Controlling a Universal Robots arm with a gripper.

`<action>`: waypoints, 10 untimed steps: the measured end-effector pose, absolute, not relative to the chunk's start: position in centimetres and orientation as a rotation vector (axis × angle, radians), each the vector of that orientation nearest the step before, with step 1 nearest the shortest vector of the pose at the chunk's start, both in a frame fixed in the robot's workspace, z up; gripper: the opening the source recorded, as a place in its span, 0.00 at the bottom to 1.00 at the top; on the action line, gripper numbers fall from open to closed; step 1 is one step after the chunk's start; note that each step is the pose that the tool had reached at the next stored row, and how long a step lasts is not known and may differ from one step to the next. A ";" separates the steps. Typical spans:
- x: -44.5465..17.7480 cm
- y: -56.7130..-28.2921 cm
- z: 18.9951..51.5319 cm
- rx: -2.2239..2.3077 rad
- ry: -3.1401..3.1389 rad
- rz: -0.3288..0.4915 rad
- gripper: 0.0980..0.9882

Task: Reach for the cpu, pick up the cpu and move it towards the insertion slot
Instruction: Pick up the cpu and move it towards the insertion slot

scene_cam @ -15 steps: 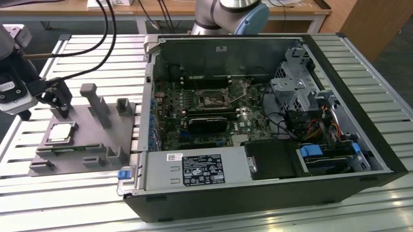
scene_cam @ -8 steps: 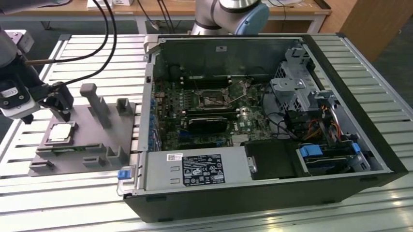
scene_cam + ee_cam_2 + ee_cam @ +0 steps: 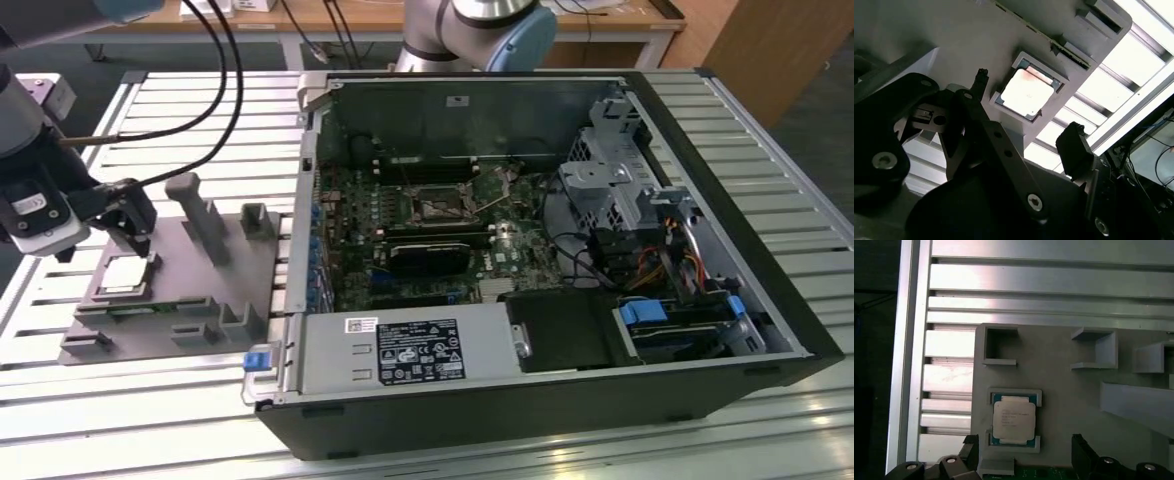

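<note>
One gripper, fingers spread wide, hangs just above the single cpu, which lies in a recess of the grey fixture plate. The plate rests on a slatted metal table. Just beside the plate, one open computer case holds one insertion slot. A wooden desk stands beyond.

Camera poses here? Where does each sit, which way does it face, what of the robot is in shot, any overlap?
Exterior view: off-arm, raised, angled down on the open computer case, insertion slot and grey fixture plate at the exterior view's left; gripper shows.
First wrist view: on the wrist, facing straight down at the plate; fingertips show.
Second wrist view: on the wrist, oblique past the finger linkage.
Shared: all three see the cpu in its nest, open gripper near it.
</note>
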State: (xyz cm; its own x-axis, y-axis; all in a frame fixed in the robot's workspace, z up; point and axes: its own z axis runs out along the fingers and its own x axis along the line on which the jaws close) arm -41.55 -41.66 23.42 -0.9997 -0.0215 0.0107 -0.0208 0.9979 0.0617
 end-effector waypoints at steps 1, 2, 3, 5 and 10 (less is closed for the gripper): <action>-41.6 -41.7 23.2 0.033 -3.129 -0.097 0.81; -41.6 -41.7 23.1 0.033 -3.129 -0.097 0.81; -41.6 -41.7 22.9 0.033 -3.129 -0.097 0.81; -41.6 -41.7 22.5 0.033 -3.129 -0.097 0.81; -41.7 -41.7 21.8 0.033 -3.129 -0.098 0.81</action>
State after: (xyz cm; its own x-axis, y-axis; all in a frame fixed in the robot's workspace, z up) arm -41.74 -41.67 21.78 -0.9997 -0.0216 0.0105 -0.0209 0.9978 0.0630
